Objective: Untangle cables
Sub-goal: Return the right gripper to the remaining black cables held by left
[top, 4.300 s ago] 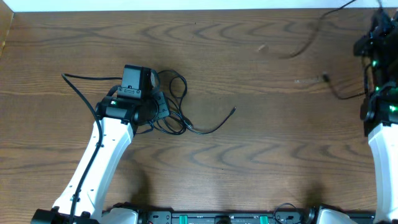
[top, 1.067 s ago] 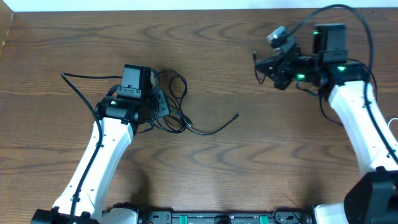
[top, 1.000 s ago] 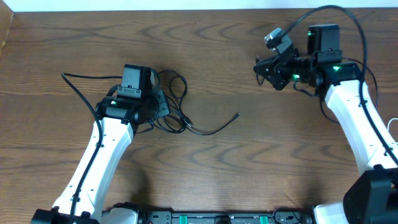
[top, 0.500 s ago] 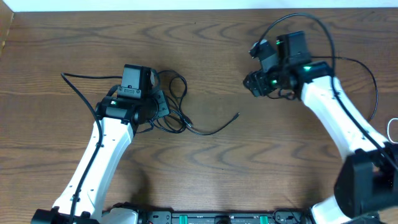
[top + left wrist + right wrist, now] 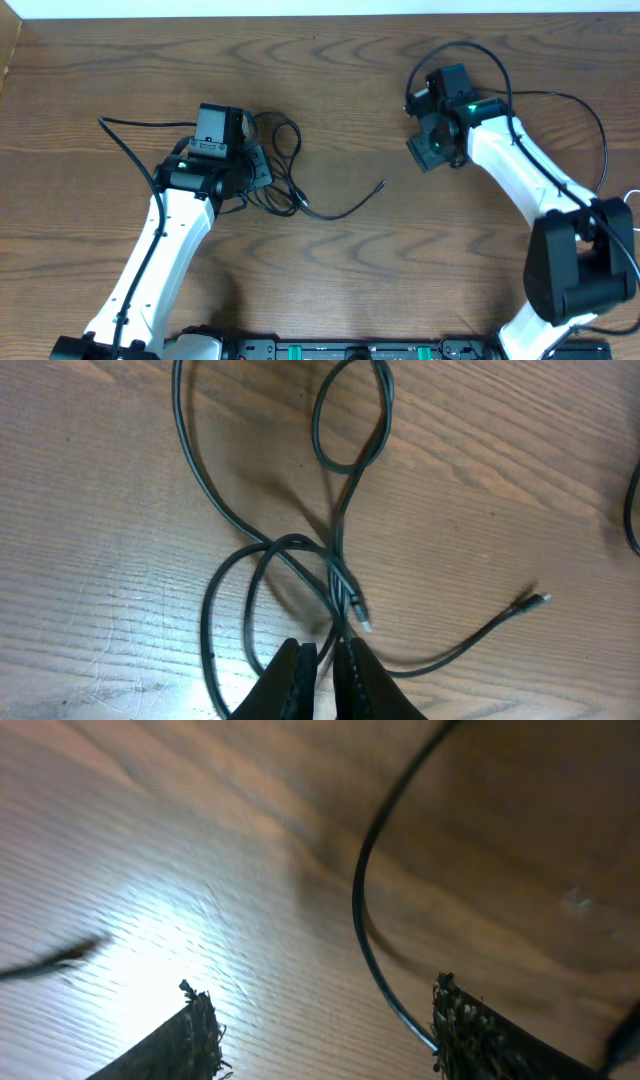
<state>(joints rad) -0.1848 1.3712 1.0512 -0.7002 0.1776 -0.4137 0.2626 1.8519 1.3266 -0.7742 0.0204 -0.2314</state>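
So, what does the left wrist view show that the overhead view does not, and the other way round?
Only the left wrist view shows the left gripper nearly shut and empty, with a small plug just above it. Only the overhead view shows the right gripper, which is over a black cable that runs between its open fingers. Both show the cable's loops and its free end lying on the wood.

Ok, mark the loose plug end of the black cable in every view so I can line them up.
Overhead: loose plug end of the black cable, mid-table, right of the tangle.
Left wrist: right of centre.
Right wrist: cannot tell; only a blurred dark streak near the left edge.
Shared landmark, overhead and left wrist: the second plug at the tangle.
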